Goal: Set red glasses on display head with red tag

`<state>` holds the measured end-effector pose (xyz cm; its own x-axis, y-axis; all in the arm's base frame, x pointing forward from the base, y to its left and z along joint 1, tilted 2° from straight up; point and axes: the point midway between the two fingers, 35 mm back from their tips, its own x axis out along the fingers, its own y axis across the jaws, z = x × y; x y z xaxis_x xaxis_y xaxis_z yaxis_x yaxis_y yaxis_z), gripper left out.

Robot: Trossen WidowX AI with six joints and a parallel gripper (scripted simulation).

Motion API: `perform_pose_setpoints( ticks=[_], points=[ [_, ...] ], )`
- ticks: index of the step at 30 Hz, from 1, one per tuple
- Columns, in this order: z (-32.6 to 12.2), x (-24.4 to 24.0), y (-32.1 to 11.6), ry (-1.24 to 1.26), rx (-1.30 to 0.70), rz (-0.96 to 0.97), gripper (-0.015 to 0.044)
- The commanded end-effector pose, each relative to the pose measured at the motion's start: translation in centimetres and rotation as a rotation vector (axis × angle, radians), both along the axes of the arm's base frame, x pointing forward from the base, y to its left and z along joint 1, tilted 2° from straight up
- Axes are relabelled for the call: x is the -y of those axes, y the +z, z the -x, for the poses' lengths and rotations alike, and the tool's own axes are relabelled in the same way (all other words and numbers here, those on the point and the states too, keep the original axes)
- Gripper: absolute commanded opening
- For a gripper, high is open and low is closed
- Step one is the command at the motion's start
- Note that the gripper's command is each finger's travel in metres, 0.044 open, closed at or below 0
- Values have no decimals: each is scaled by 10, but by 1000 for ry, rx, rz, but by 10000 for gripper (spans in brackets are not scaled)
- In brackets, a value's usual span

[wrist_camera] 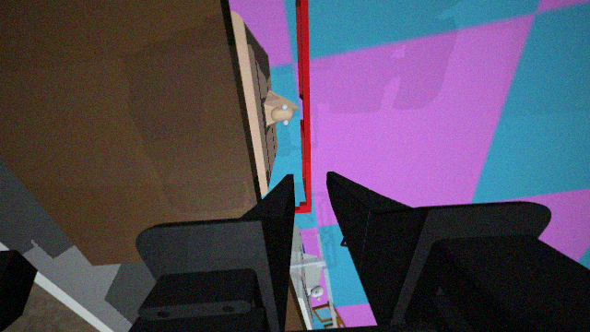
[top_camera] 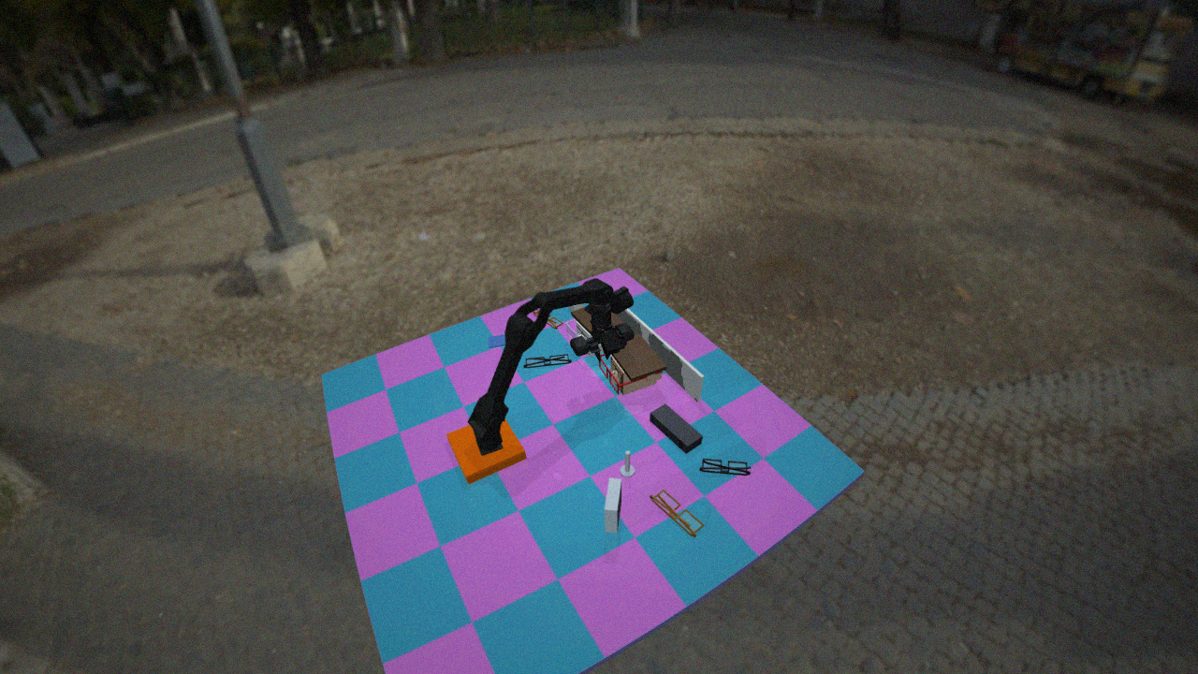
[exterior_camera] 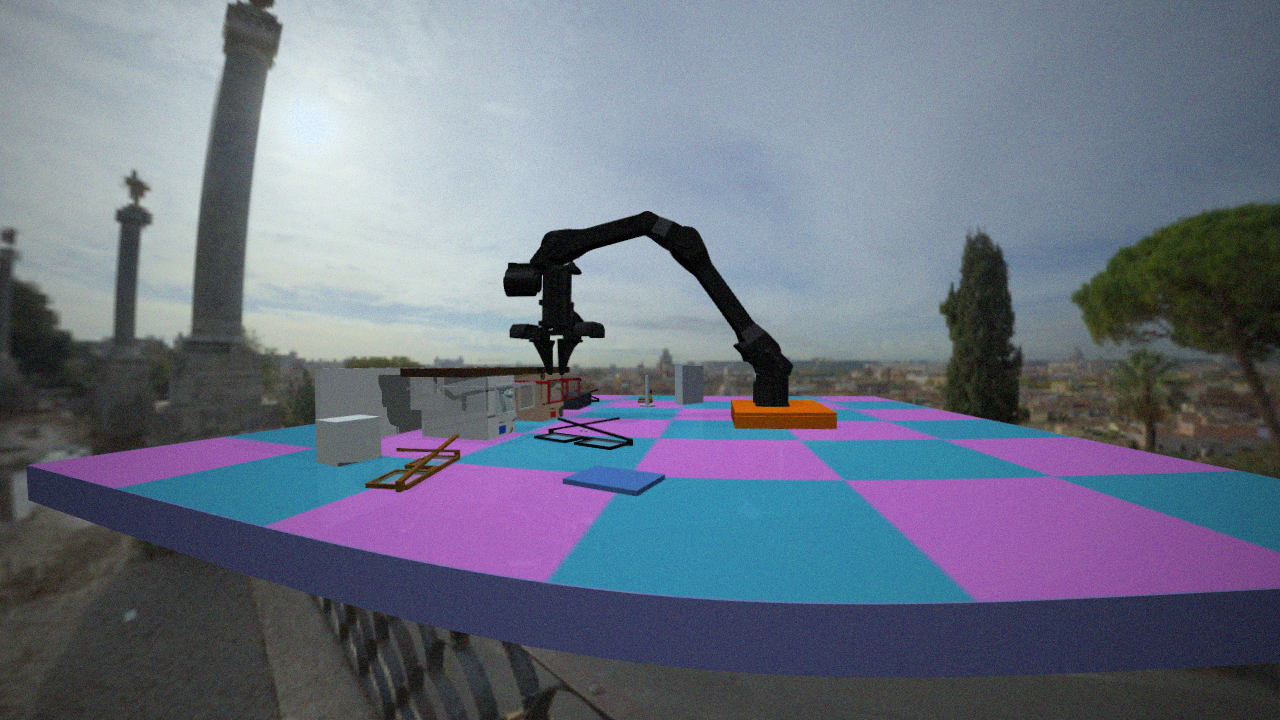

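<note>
The red glasses [top_camera: 620,386] [exterior_camera: 577,391] [wrist_camera: 306,138] stand upright in front of the tan display head [top_camera: 640,383] [exterior_camera: 528,399] with the brown top. From above, their front bar runs just off the nose tip; whether the bridge touches the nose is unclear. One temple shows along the head's near side in the top view; the ear contacts are not visible. My gripper [exterior_camera: 555,370] [wrist_camera: 310,179] is partly open above the frame, its fingertips on either side of the bar's line with a gap to each. The other head [exterior_camera: 465,408], grey with a blue tag, stands beside it.
A pale panel [top_camera: 682,371] stands behind the heads. A dark case [top_camera: 675,428], black glasses [top_camera: 725,466], brown glasses [top_camera: 677,513], a small post [top_camera: 627,465] and a white block [top_camera: 613,505] are nearer the top camera. A blue plate [exterior_camera: 614,480] and white box [exterior_camera: 349,440] are opposite.
</note>
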<state>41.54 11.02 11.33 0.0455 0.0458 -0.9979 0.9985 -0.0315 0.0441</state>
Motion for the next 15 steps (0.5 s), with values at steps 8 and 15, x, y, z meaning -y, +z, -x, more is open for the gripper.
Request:
perform_pose_setpoints(
  ticks=[8, 15],
  points=[
    [37, -1, 7, 4, -8, -2, 107],
    [56, -1, 15, 5, -10, -2, 107]
  ],
)
